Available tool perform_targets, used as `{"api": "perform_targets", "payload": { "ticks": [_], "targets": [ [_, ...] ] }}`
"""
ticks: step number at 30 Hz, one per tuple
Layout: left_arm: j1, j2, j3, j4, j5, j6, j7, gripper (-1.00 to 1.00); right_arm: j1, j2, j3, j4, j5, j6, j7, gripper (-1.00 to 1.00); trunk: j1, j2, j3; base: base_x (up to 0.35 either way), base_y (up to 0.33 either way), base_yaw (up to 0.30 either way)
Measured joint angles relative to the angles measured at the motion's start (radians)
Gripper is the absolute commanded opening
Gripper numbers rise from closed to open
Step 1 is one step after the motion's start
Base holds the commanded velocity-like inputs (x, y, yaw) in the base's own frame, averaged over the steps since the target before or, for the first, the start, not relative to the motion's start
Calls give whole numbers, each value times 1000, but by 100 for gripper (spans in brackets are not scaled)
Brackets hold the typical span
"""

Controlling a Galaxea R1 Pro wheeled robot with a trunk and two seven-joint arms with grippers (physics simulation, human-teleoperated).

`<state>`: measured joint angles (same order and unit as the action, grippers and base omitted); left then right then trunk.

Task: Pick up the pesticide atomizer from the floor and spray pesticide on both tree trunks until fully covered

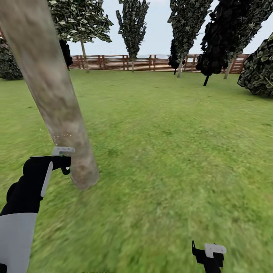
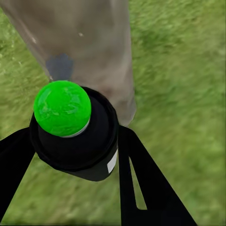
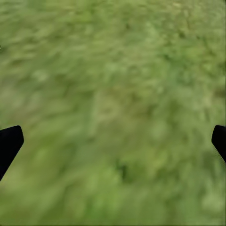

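While gripping the green-capped pesticide atomizer (image 2: 75,134) just beside the leaning tree trunk (image 1: 53,94), the left gripper (image 2: 75,155) is aiming at its bark; the right gripper (image 3: 113,141) is hanging spread wide, empty, over lawn (image 1: 170,144).

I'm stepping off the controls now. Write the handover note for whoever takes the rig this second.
Left gripper: shut on the pesticide atomizer, green cap toward the tree trunk, held close beside it near its base.
Right gripper: open, hanging over the lawn.
Done: atomizer picked up, robot at one leaning trunk; a few pale specks on it, coverage cannot be judged.
Left: finish covering this trunk, then spray the second tree.
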<state>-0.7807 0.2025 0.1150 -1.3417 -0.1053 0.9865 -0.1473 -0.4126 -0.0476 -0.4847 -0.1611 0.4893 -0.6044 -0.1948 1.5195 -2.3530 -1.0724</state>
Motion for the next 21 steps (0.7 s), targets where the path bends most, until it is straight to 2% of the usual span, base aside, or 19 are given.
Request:
{"api": "perform_targets", "payload": {
  "ticks": [5,13,21],
  "targets": [
    [0,1,0,2,-3,-1,1,-100,0,0,0,0,0,0,0,100,0,0,0,121,-274,244],
    [0,1,0,7,-4,-3,3,-100,0,-1,0,0,0,0,0,100,0,0,0,163,-258,46],
    [1,3,1,10,-7,-5,9,-100,0,0,0,0,0,0,0,100,0,0,0,180,-243,260]
  ]
}}
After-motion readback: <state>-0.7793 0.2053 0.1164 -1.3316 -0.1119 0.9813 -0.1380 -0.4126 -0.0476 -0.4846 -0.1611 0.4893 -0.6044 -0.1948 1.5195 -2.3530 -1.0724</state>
